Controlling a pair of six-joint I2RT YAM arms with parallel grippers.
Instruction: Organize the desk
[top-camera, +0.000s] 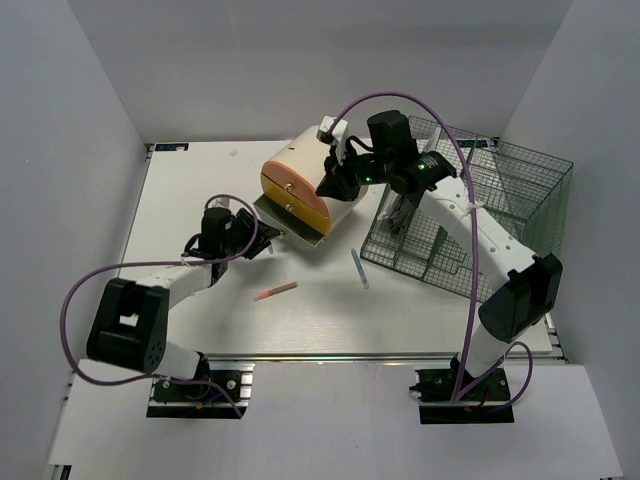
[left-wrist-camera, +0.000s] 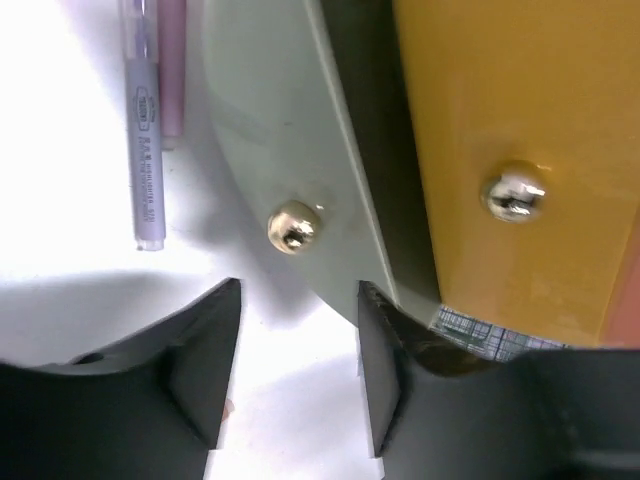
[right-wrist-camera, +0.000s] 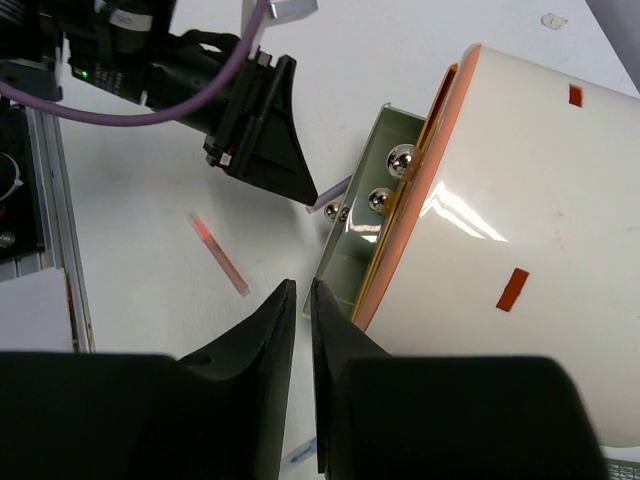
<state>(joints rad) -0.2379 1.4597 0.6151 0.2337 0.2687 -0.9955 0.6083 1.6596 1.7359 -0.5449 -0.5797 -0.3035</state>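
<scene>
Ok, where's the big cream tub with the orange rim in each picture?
Top external: the cream tub is in the upper middle.
Left wrist: only its orange front shows, at the upper right.
Right wrist: it fills the right side.
Shared landmark: the green drawer with a shiny knob, at the tub's front in all three.

My left gripper (left-wrist-camera: 300, 300) sits low, fingers spread apart; my right gripper (right-wrist-camera: 303, 292) looks pinched nearly closed, reaching forward-left.
</scene>
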